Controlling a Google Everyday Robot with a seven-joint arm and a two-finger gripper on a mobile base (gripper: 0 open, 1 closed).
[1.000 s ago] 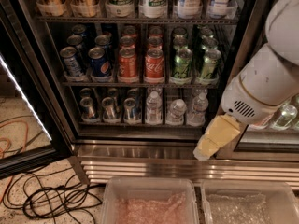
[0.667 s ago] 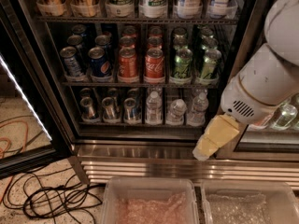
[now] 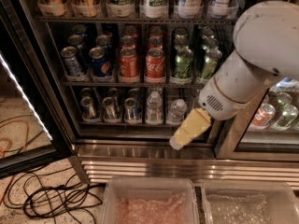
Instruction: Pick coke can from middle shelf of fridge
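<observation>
I am hanging my gripper (image 3: 184, 133), open or closed I cannot tell, low at the fridge (image 3: 140, 152) base, well clear of the middle shelf (image 3: 84, 84) edge and the orange can (image 3: 128, 64) beside the coke can (image 3: 154, 64).

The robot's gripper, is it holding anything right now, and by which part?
Nothing is held. The gripper hangs low before the base of the fridge, well apart from the coke can on the middle shelf.

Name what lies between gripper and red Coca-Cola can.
Camera view: a clear plastic bottle and the dark wire middle shelf lie between the pale-yellow gripper below them and the red coke can.
</observation>
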